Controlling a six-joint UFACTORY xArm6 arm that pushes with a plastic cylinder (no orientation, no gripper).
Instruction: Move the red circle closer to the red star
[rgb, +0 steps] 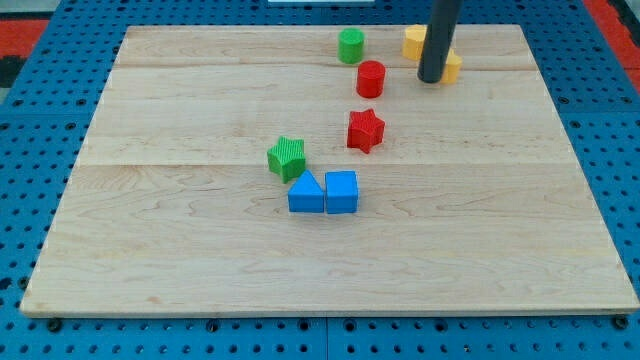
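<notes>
The red circle (371, 78) stands on the wooden board near the view's top, right of centre. The red star (366, 130) lies just below it, a short gap apart. My tip (432, 78) is at the lower end of the dark rod, to the view's right of the red circle and apart from it, level with it. The tip sits against yellow blocks and touches neither red block.
A green circle (351, 46) stands up-left of the red circle. Two yellow blocks (415, 42) (452, 66) flank the rod. A green star (287, 157), a blue triangle (306, 193) and a blue cube (342, 191) sit mid-board. The board's top edge (250, 28) is near.
</notes>
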